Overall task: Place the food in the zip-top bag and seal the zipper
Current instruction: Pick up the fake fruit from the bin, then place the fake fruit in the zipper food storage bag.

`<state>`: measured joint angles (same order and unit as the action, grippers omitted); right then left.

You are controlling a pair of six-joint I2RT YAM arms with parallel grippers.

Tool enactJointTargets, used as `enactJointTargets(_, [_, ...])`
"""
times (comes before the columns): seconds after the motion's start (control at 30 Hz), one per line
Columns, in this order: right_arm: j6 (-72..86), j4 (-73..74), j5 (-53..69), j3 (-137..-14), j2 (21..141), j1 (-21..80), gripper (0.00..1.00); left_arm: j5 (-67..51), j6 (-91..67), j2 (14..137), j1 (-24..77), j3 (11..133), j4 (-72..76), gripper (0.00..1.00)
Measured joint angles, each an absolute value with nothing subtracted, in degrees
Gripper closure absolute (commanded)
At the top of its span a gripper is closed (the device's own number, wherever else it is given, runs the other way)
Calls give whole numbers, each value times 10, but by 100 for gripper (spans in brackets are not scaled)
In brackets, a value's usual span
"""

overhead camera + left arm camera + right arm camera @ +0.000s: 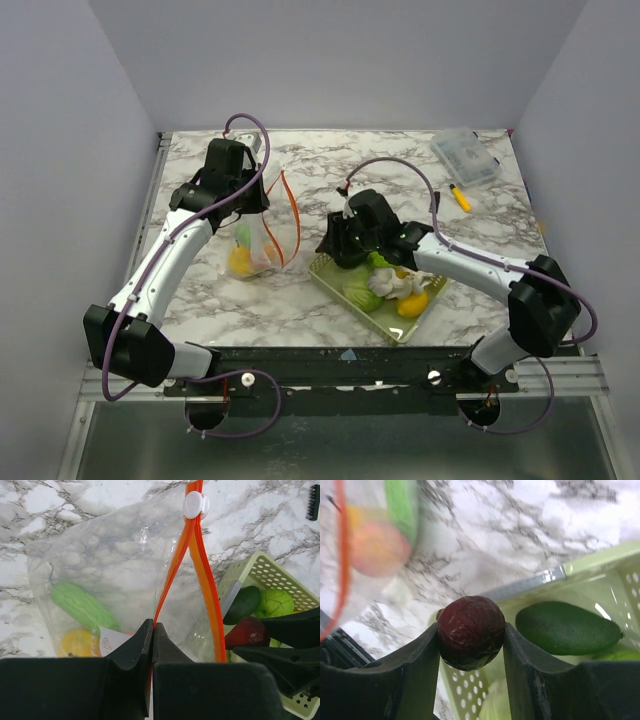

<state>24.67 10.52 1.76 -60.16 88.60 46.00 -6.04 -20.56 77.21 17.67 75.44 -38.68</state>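
Observation:
The zip-top bag [262,240] lies left of centre, clear and floppy, with a bumpy green piece of food [82,605] and a yellow one [80,642] inside. Its orange-red zipper [200,570] gapes open, with a white slider [195,504] at the far end. My left gripper [152,627] is shut on the near strip of the zipper, holding the mouth up. My right gripper [470,635] is shut on a dark red wrinkled toy fruit [470,630], held over the left corner of the pale green basket [425,318], just right of the bag.
The basket [600,560] holds a dark green avocado-like piece [567,627], a pale green cabbage [360,295], white and yellow pieces. A clear lidded box [466,158] and a yellow marker [460,197] lie at the back right. Grey walls enclose the marble table.

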Motion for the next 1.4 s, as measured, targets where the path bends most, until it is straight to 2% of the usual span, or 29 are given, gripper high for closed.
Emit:
enactJointTargets(0.23, [239,97,31,-673,879,460,80,-60,-206,772,177,754,-387,100])
enactJointTargets(0.43, [241,78,66,-747,907,460,68,-60,-206,772,177,754,-387,100])
enactJointTargets(0.53, [242,70,77,-766,922,460,55,-60,-206,772,177,754,-387,100])
enactJointTargets(0.63, [244,68,87,-787,943,460,46,-60,-206,772,177,754,-387,100])
enactJointTargets(0.77, [251,60,109,-822,980,460,25,-60,-206,772,177,754,-387,100])
enactJointTargets(0.87, [256,56,124,-833,998,460,16,-60,-206,772,177,754,-387,100])
enactJointTargets(1.17, [256,56,129,-824,995,460,19,-61,-206,772,176,754,-387,100])
enactJointTargets(1.4, [230,78,92,-759,934,460,22,-61,-206,772,176,754,-387,100])
